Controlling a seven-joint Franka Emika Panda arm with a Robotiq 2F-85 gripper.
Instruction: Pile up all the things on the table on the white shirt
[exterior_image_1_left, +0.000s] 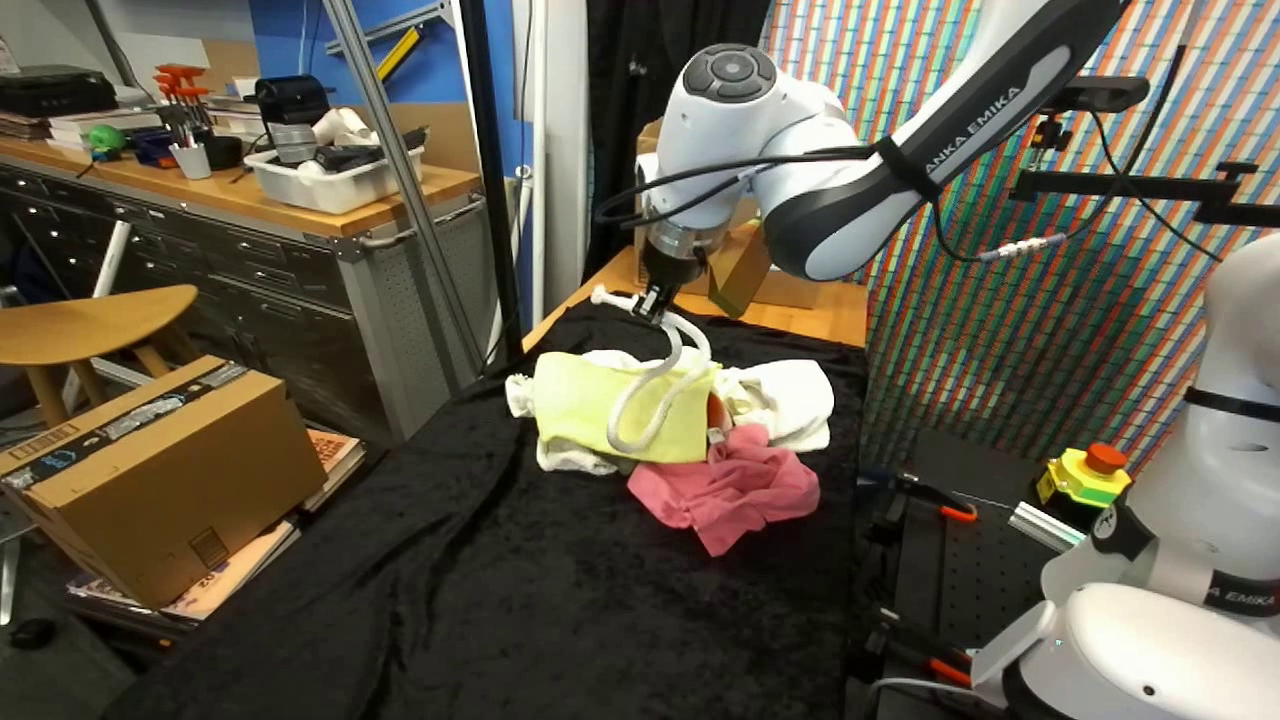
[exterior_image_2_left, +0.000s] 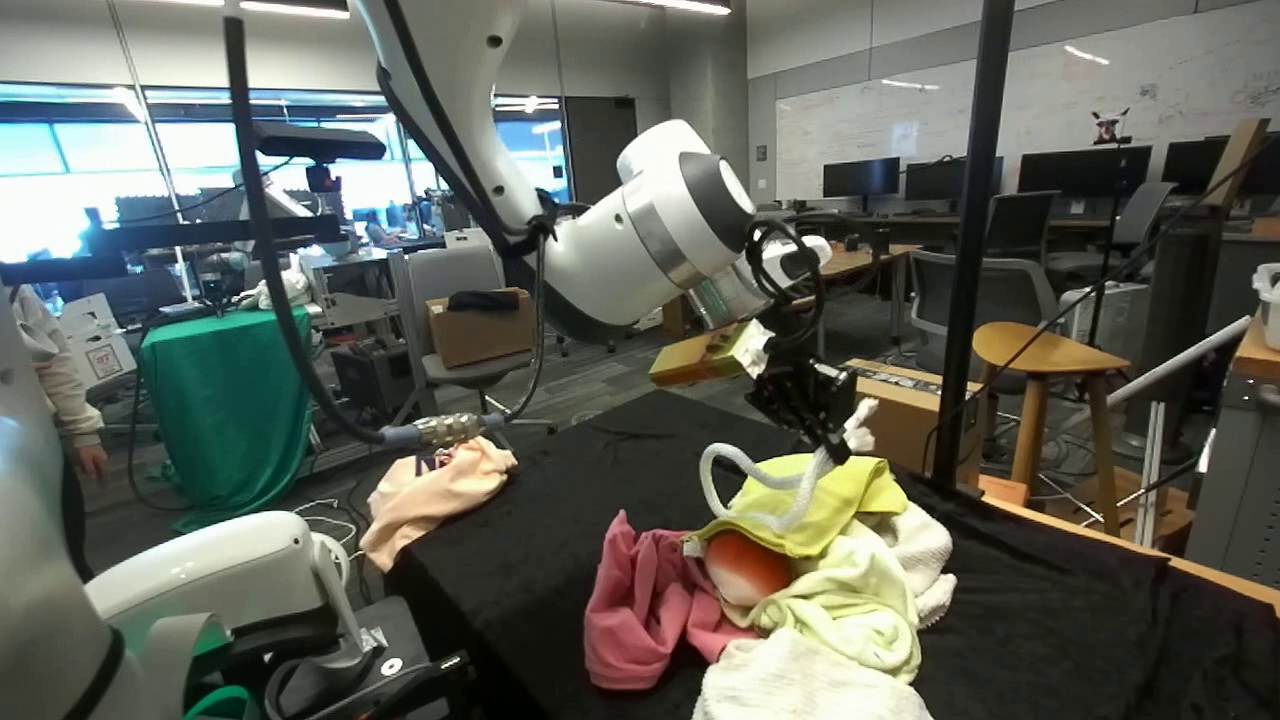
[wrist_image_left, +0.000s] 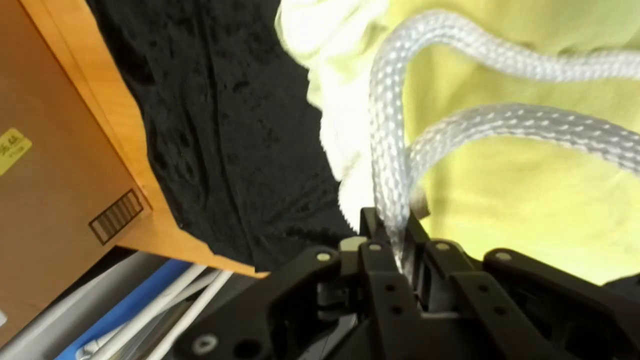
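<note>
"What's on the black-draped table (exterior_image_1_left: 450, 600), in an exterior view?"
"The white shirt (exterior_image_1_left: 792, 396), bunched — pink cloth (exterior_image_1_left: 725, 490) at its seven o'clock, yellow-green cloth (exterior_image_1_left: 585, 405) at nine."
"And the gripper (wrist_image_left: 394, 225)?"
"Gripping the white rope (wrist_image_left: 388, 100) — its loop hangs above the yellow-green cloth."
"Red-orange object (exterior_image_2_left: 745, 568)?"
"Peeking out from under that cloth's edge."

A: Where is it brightest?
B: In an exterior view, beyond the black table (exterior_image_2_left: 1050, 600): the windows (exterior_image_2_left: 100, 150) blow out to bluish white. Ceiling lights (exterior_image_2_left: 296, 9) glow higher up behind it, and streaks of glare mark the whiteboard (exterior_image_2_left: 870, 130) past it.
A: And closer in?
B: The table is dark, its folds faint. In the wrist view, the white shirt (wrist_image_left: 350, 150) on it washes out; lettering on a yellow label (wrist_image_left: 14, 150) beyond its edge is soft.
</note>
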